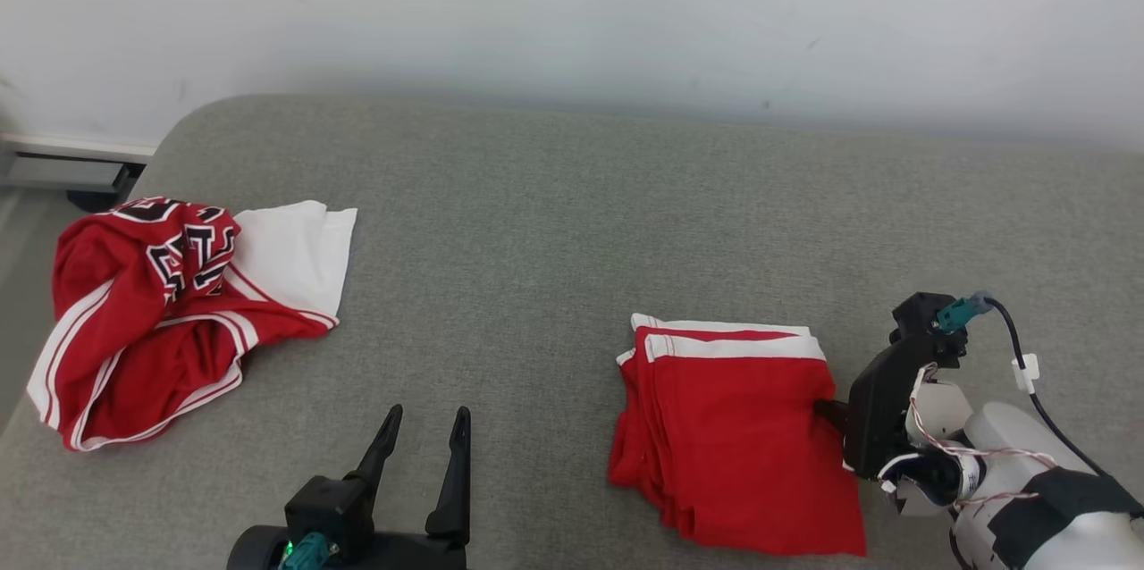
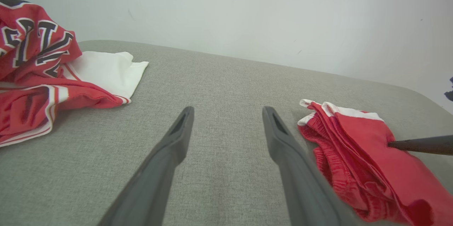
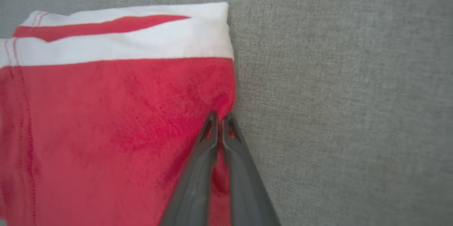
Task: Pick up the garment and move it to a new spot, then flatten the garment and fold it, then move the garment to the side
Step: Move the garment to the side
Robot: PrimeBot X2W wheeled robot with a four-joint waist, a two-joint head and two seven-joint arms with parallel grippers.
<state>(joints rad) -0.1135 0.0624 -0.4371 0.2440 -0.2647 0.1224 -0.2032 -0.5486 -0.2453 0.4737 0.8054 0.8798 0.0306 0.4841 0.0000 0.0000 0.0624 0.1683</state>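
- Grey padded surface (image 1: 554, 222) across the middle of the head view, with a rounded corner at upper left and a wall behind. Bare through the centre and along the right; judged ample room for a sideways carry.
- Crumpled red-and-white jersey heap (image 1: 143, 320) at the left of the frame, well apart from the work. Narrows the room toward that edge.
- Folded red garment (image 1: 733, 445) at lower right of the head view, white band toward the top, layers stacked.
  - Judged light, soft and limp.
  - Likely to sag and lose its folds if lifted by one edge alone.
  - Best pinched through all layers.
- Right gripper (image 3: 219, 116) clenched on the garment's right edge, cloth puckered at the tips.
- Left gripper (image 1: 427, 416) at bottom left of centre, spread wide over bare surface, grasping nothing.
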